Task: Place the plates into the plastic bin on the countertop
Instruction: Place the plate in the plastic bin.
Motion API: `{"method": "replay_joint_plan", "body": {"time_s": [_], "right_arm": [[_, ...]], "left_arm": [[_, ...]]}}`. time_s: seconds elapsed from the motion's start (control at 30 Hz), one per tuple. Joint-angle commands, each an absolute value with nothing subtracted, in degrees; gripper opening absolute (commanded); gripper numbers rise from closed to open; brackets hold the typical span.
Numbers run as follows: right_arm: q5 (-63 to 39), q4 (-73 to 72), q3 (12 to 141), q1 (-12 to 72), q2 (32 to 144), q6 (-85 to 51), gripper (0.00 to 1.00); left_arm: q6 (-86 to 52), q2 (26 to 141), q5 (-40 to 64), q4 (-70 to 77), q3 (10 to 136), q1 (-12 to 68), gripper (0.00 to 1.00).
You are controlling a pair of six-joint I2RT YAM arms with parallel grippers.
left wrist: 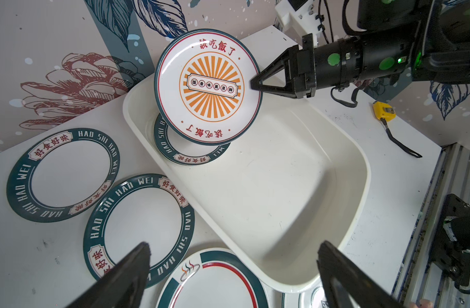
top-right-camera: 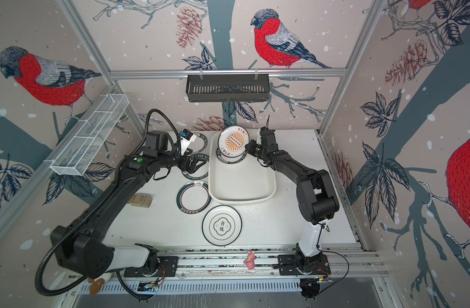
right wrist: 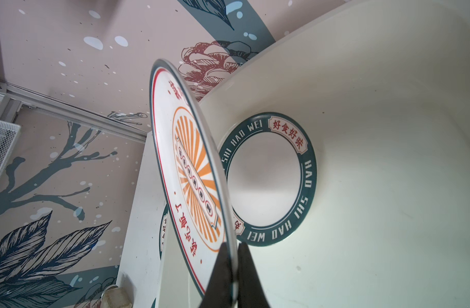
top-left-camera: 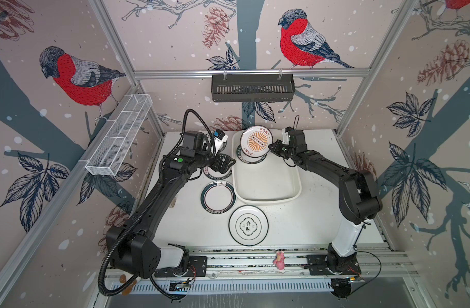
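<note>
Over plastic bin (left wrist: 268,192): right hand (left wrist: 253,84) pinches tilted sunburst plate (left wrist: 209,90) rim; left hand (left wrist: 234,244) wide open, empty.

Black slatted shelf (top-left-camera: 252,88) hangs on the back rail (top-left-camera: 175,72), white mesh basket (top-left-camera: 120,133) on a side rail (top-left-camera: 68,176).

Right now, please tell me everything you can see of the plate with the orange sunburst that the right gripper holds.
The sunburst plate is round, shallow and glossy, cream with a thin dark green edge, a red ring, red characters and an orange sunburst around a label band. The right gripper pinches its rim, jaws shut on it. It hangs tilted over the far end of the plastic bin, above a green-rimmed plate lying there; whether their edges touch I cannot tell.
</note>
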State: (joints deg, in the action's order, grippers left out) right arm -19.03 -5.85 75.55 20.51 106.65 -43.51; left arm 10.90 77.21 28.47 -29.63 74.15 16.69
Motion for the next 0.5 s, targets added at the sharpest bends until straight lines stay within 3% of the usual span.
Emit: {"method": "replay_joint_plan", "body": {"time_s": [0.0, 0.47], "right_arm": [[-20.89, -7.52, 76.84, 20.57, 107.79, -43.87, 0.05], [-21.97, -4.41, 82.59, 20.15, 114.44, -45.26, 0.06]], "left_arm": [[11.34, 76.78, 30.89, -29.89, 74.05, 16.72, 0.97], [10.28, 76.73, 34.09, -29.36, 74.45, 17.08, 0.97]]}}
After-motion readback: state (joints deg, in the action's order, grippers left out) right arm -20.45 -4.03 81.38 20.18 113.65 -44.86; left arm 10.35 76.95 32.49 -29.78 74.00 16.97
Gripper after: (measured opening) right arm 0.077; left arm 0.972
